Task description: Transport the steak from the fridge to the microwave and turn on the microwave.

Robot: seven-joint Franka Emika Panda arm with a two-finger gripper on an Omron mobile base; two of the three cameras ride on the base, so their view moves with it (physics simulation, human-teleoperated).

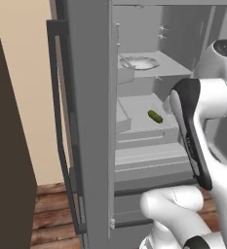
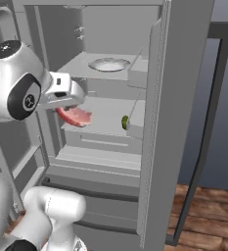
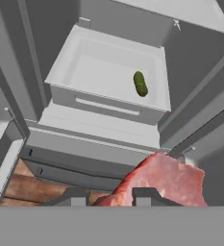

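Note:
The fridge (image 1: pixel 90 121) stands open in front of me, its pale shelves and drawers showing. My gripper (image 2: pixel 66 105) is shut on the steak (image 2: pixel 76 117), a red-pink slab held in the air just in front of the middle drawer (image 2: pixel 110 115). In the hand view the steak (image 3: pixel 167 178) hangs between the two fingertips (image 3: pixel 79 197), below and outside the drawer (image 3: pixel 108 62). The microwave is out of view.
A small green pickle (image 3: pixel 140 83) lies in the middle drawer, also visible as the pickle (image 1: pixel 155 116). A round plate (image 2: pixel 109 64) sits on the shelf above. The open door (image 2: pixel 176 122) with its dark handle (image 2: pixel 208 122) stands to the right. Wooden floor (image 1: pixel 51 209) lies below.

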